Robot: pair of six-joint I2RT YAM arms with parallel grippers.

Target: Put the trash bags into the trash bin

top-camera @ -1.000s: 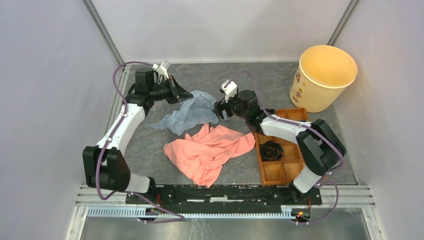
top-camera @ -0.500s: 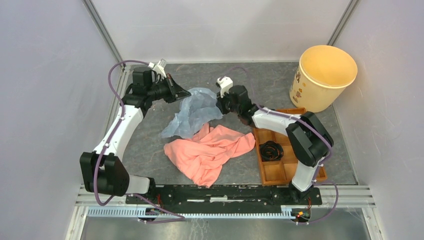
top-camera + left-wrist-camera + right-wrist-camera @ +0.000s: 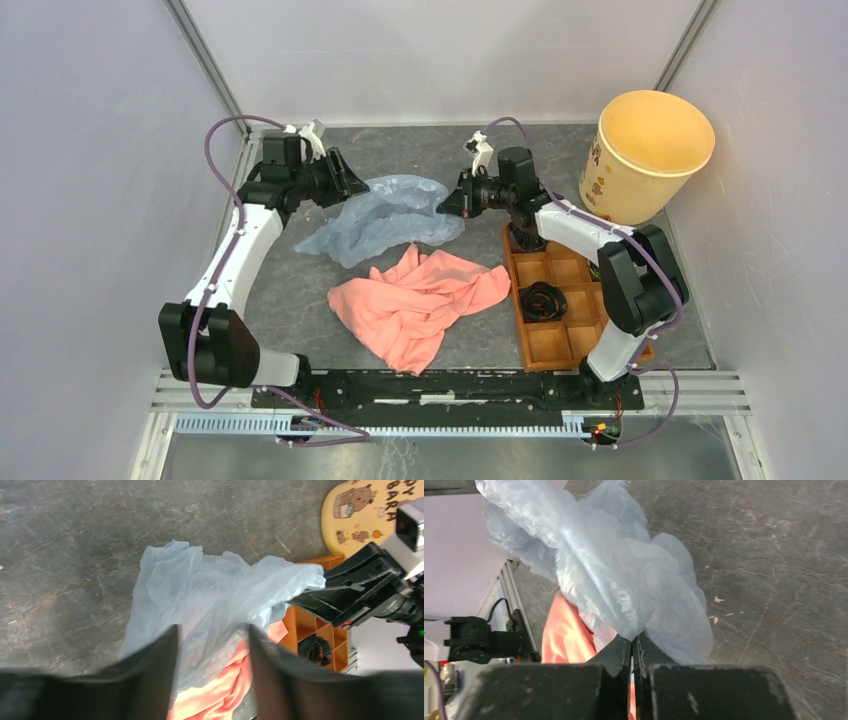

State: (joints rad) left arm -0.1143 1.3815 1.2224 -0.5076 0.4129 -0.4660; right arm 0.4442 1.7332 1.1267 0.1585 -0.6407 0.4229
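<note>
Status: blue trash bag (image 3: 390, 212) lies stretched across the far middle of the tabletop (image 3: 290, 290), between the two arms. Pink trash bag (image 3: 415, 300) lies crumpled just in front of it, their edges touching or overlapping. Trash bin (image 3: 625, 190) stands upright in the far right corner, well apart from both bags. Nothing shows inside it from above.

Right tool (image 3: 632, 639): closed down on a thin gather of the blue film, at the bag's right end.
Left tool (image 3: 211, 632): fingers apart, with blue film lying in the gap. No pinch shows there.

Judged step: adjusting the grip on the blue bag between the two arms.

Risks from here:
- The hold is a small pinch of slippery film. A fast swing could pull it free and drop the bag short of the bin.
- If the left tool closes while the right one pulls, the film could stretch or tear.
- The trailing end may drag the pink bag along, or catch on the wooden tray (image 3: 560, 345) that lies between the bags and the bin.
- The bag is wide and limp, so it may drape over the rim rather than fall in. A low approach could tip the bin.
</note>
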